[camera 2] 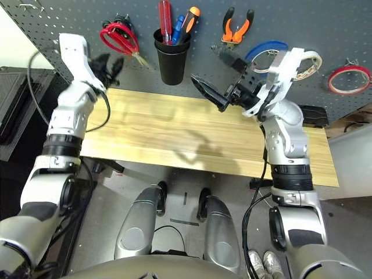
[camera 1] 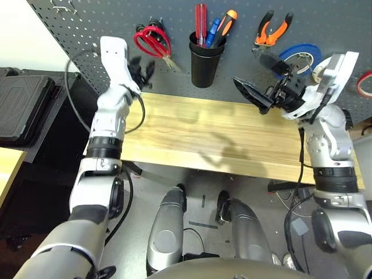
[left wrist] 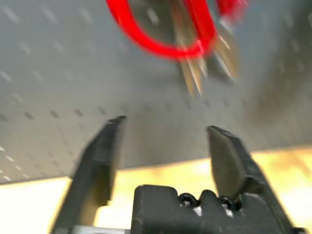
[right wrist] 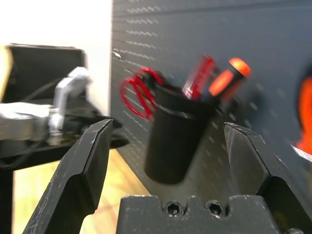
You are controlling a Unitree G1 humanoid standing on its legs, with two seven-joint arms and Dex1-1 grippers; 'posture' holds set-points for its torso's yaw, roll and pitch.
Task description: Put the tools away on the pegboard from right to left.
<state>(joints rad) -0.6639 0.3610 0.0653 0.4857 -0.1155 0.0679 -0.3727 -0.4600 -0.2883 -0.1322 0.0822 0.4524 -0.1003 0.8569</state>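
1. The big dark grey-blue pegboard with lots of little holes point(camera 1: 349, 23) stands at the back of the light wooden tabletop point(camera 1: 192, 133).
2. The left hand point(camera 1: 141, 71) is up by the pegboard, just below the red-handled scissors point(camera 1: 152, 40). Its two black fingers are spread wide with nothing between them. The scissors hang on the board. In the left wrist view they look blurry and their top is cut off.
3. Next comes the black cup point(camera 1: 204, 58) on the pegboard. The slim red-handled screwdriver point(camera 1: 200, 23) stands in it, next to a blue-handled tool point(camera 1: 213, 30) and an orange-and-black-handled tool point(camera 1: 226, 24). The cup hides their lower ends.
4. The orange-and-black-handled pliers point(camera 1: 272, 30) hang on the board to the right of the cup.
5. The right hand point(camera 2: 215, 78) is above the tabletop, in front of the board. Its fingers are wide apart and hold nothing.
6. A blue tape roll point(camera 2: 264, 49) and a white tape roll point(camera 2: 311, 61) hang behind the right arm, which hides part of them.
7. The thin red tape ring point(camera 2: 349, 79) hangs far right on the board.
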